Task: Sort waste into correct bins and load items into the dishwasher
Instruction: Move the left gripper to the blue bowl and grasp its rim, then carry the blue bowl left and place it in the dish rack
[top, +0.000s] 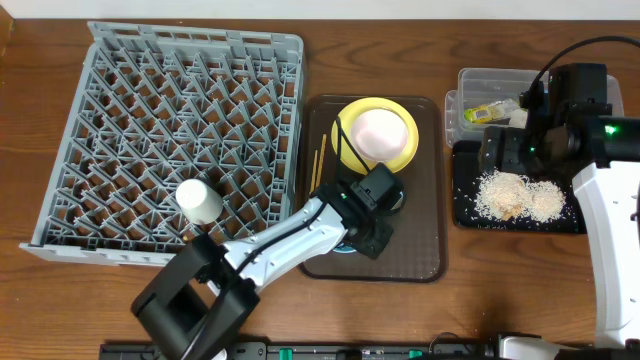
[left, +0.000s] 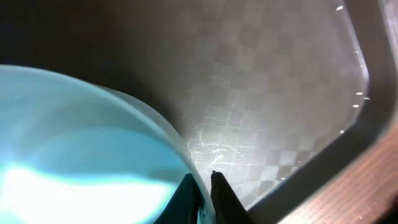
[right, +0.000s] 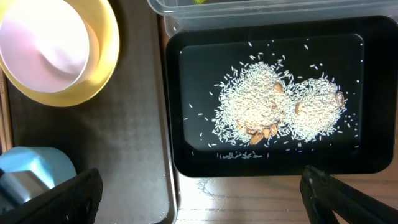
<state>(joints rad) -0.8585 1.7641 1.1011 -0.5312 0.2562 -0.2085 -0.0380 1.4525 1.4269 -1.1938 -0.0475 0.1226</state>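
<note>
My left gripper (top: 372, 218) is over the brown serving tray, shut on the rim of the light blue bowl (left: 74, 155); one finger is inside the rim and one outside (left: 202, 186). The yellow plate (top: 400, 150) holds the white bowl (top: 378, 130) behind it. The chopsticks (top: 320, 160) lie at the tray's left edge. The cream cup (top: 200, 200) lies in the grey dish rack (top: 170, 120). My right gripper (right: 199, 193) is wide open and empty above the black tray (right: 186, 93) of rice crumbs (right: 273, 106). The yellow-green wrapper (top: 485, 112) lies in the clear tub (top: 490, 78). I cannot make out the tissue.
The brown serving tray (top: 420, 250) sits between the rack and the two bins. The black tray (top: 465, 215) lies right of it, with the clear tub behind. The right arm (top: 610, 200) stands at the right edge. Bare wooden table runs along the front.
</note>
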